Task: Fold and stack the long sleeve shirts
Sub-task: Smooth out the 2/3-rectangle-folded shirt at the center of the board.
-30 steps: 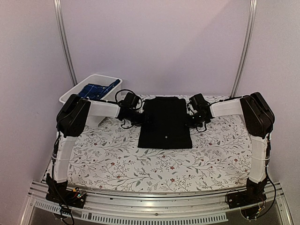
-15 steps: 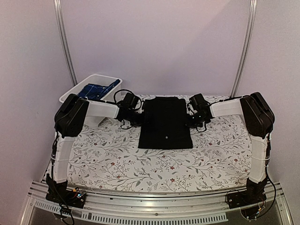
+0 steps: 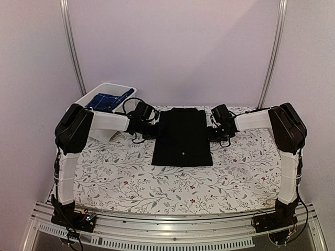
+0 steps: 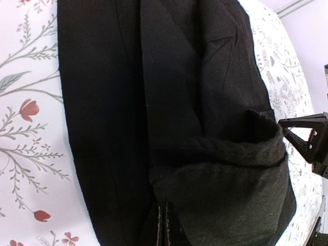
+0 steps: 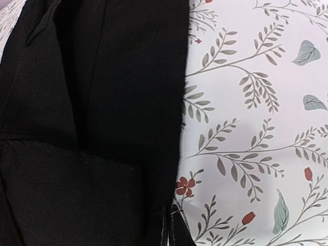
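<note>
We hold the black shirt from both sides at once. It lies on the flowered table, folded into a long narrow panel, and spans the gap between our two pairs of jaws. The left gripper has its jaws pressed together on the cloth at its side of the panel. Just ahead of its tips a thick hemmed fold stands up off the table, which we read as cloth gathered by the pinch. The right gripper is closed too, its tips nipping the very edge of the shirt, with bare table directly to their outer side. We judge that the two grips are set level with each other, about midway along the sides of the panel, so that the cloth can be lifted evenly and carried over for the next fold. A one-sided hold would likely drag the panel askew. We cannot tell how many layers each pinch has caught, since the cloth is dark on dark. The plaid shirt sits in the white tub, well beyond and outward of the left jaws, clear of the fold, so stacking seems some way off.
</note>
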Robot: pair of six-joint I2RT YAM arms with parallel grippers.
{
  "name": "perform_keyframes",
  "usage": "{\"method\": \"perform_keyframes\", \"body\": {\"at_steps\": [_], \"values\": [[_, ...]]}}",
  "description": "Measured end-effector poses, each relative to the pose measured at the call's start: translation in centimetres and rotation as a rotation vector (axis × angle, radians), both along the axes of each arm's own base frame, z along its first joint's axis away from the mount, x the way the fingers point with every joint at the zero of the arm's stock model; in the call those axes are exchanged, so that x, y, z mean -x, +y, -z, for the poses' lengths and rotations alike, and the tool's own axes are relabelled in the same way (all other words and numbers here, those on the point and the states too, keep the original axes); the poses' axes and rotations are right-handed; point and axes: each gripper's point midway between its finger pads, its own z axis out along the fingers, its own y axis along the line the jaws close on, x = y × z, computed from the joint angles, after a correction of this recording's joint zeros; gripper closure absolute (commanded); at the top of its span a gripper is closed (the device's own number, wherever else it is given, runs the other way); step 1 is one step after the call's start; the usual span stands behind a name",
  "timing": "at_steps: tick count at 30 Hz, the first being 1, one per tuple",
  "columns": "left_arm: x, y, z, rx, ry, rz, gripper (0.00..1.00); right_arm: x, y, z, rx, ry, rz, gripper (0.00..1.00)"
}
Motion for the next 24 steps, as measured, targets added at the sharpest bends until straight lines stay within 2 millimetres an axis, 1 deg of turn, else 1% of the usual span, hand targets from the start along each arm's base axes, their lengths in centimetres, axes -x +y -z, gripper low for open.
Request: {"method": "perform_keyframes", "body": {"at_steps": [4, 6, 7, 10, 12, 13, 15, 19, 24], "values": [[0.1, 0.8, 0.9, -0.024, 0.020, -0.028, 1.00, -0.1, -0.5, -0.2, 0.014, -0.011, 0.023, 0.97], [0.2, 1.1, 1.2, -0.030, 0.029, -0.040, 1.00, 0.0, -0.6, -0.5, 0.014, -0.015, 0.031, 0.93], [0.2, 1.2, 1.3, -0.032, 0.033, -0.044, 1.00, 0.0, -0.7, -0.6, 0.012, -0.017, 0.034, 0.90], [0.4, 1.3, 1.5, -0.032, 0.039, -0.047, 1.00, 0.0, -0.5, -1.3, -0.002, -0.032, 0.026, 0.71], [0.4, 1.3, 1.6, -0.031, 0.040, -0.048, 0.99, -0.1, 0.0, -1.8, -0.019, -0.046, 0.013, 0.64], [0.4, 1.3, 1.6, -0.031, 0.040, -0.047, 0.99, -0.2, 0.2, -1.9, -0.029, -0.050, 0.005, 0.63], [0.4, 1.3, 1.5, -0.029, 0.040, -0.046, 0.97, -0.1, 0.9, -2.1, -0.042, -0.057, -0.027, 0.62], [0.4, 1.3, 1.5, -0.027, 0.041, -0.043, 0.95, 0.1, 2.1, -2.5, -0.065, -0.059, -0.072, 0.68], [0.4, 1.2, 1.5, -0.025, 0.043, -0.042, 0.93, -0.5, 3.1, -3.1, -0.089, -0.070, -0.099, 0.71]]}}
